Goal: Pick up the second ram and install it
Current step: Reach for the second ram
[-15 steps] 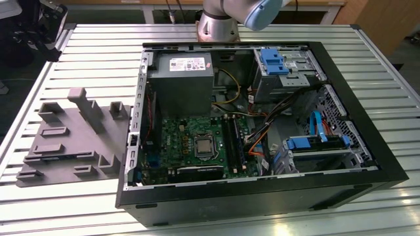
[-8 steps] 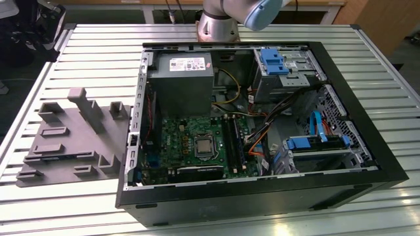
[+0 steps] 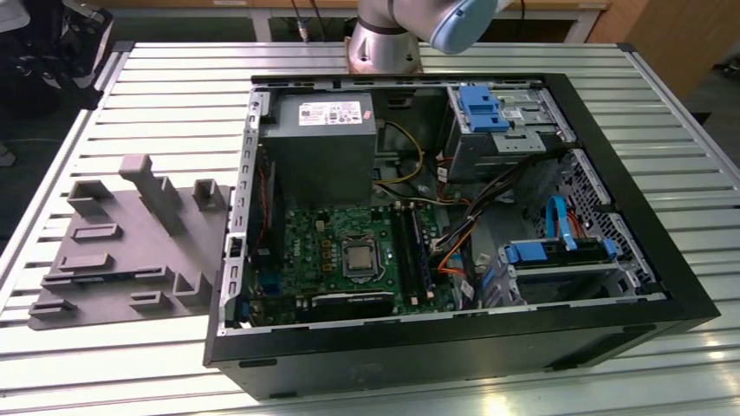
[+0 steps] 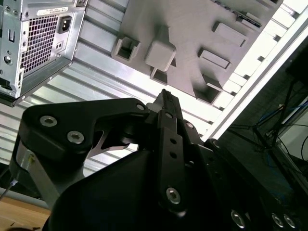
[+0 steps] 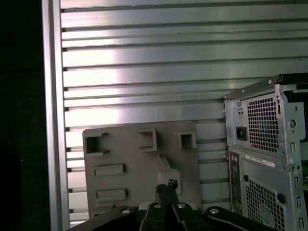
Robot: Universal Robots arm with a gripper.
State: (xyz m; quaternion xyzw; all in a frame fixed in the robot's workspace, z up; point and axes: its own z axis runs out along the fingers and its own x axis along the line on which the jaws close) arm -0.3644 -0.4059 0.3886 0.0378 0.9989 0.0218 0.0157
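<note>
- The worktop [image 3: 173, 78] is a bench of pale metal slats that carries everything else.
- A black computer case [image 3: 463, 347] lies on its side on the worktop with its side panel off, so the inside faces up.
- The robot arm [image 3: 387, 35] rises from the worktop's far edge, behind the case.
- A gray fixture [image 3: 127, 251] with upright posts and shallow pockets lies flat just beside the case, on the exterior view's left.
- Inside the case, a gray power supply [image 3: 318, 147] sits at the far end, and the green motherboard [image 3: 312, 243] lies nearer the camera.
- Two drive cages with blue clips [image 3: 538, 251] take up the case's side on the exterior view's right.
- Long black memory slots [image 3: 413, 251] run along the motherboard beside the processor socket [image 3: 360, 258].
- The gripper [image 5: 166, 185] hangs above the gray fixture in both wrist views and stays apart from it. Its fingers are pressed together at the tips with nothing between them.
- The second ram [image 3: 104, 276] appears as a thin bluish strip in the long notched slot near the fixture's front edge. It is well apart from the motherboard, and the gripper is not touching it.
</note>
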